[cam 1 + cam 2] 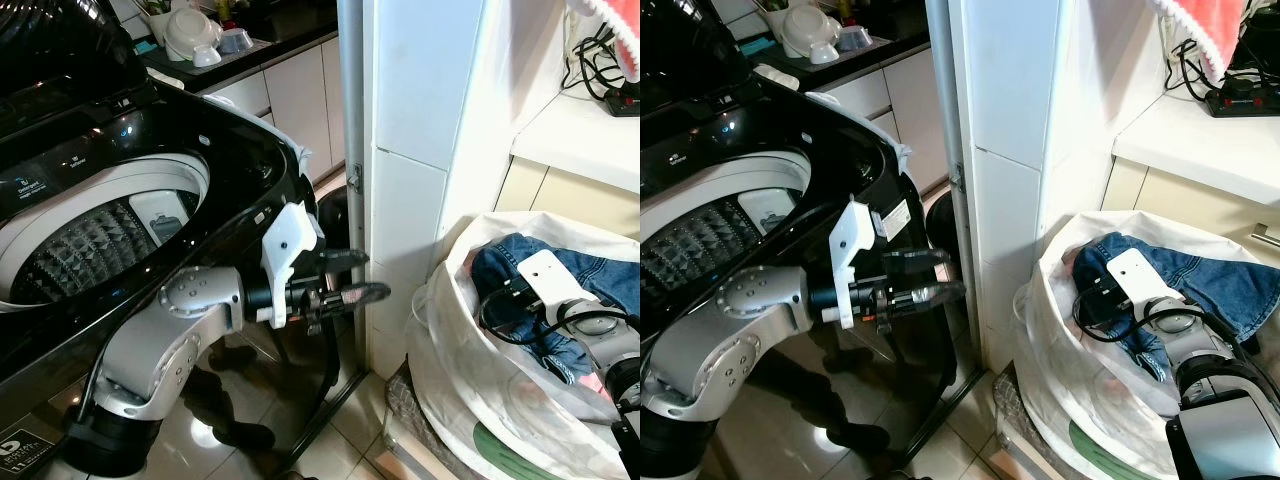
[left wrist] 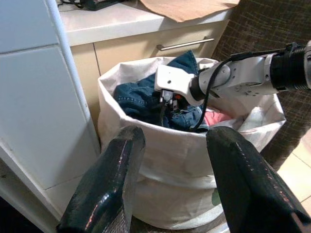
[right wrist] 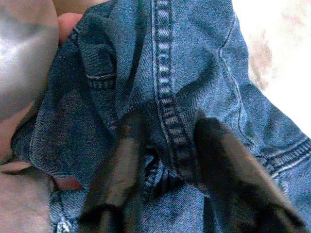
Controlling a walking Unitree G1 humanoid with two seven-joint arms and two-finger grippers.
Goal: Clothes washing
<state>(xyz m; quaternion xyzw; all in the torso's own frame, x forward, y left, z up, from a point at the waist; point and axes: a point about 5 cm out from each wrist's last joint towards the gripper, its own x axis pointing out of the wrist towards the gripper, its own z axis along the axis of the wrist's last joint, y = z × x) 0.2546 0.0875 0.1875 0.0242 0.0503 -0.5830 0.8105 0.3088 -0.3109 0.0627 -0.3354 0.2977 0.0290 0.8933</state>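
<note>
At your 10 o'clock stands the washer [image 1: 150, 140], lid up, its drum [image 1: 95, 240] open to you. Your left gripper [image 1: 352, 277] hangs in front of the washer's glossy black front, pointing toward 3 o'clock at the white pillar [image 1: 415, 190], its two fingers [image 2: 109, 184] spread apart with nothing between them. Past those fingers you see the white laundry bag [image 2: 175, 160] on the floor at the foot of a cabinet [image 2: 146, 48]. That bag [image 1: 450, 340] sits at your 4 o'clock, just beside the pillar, and the jeans [image 1: 520, 265] lie bunched on top of the load inside it, with something pink [image 2: 216, 118] underneath. Your right gripper [image 3: 165, 145] is down in the bag, its fingers [image 3: 121, 165] parted and pressed into the denim on either side of a stitched seam; they have not closed on it. Up at 2 o'clock a power strip [image 1: 622, 98] rests on the counter [image 1: 570, 135].
</note>
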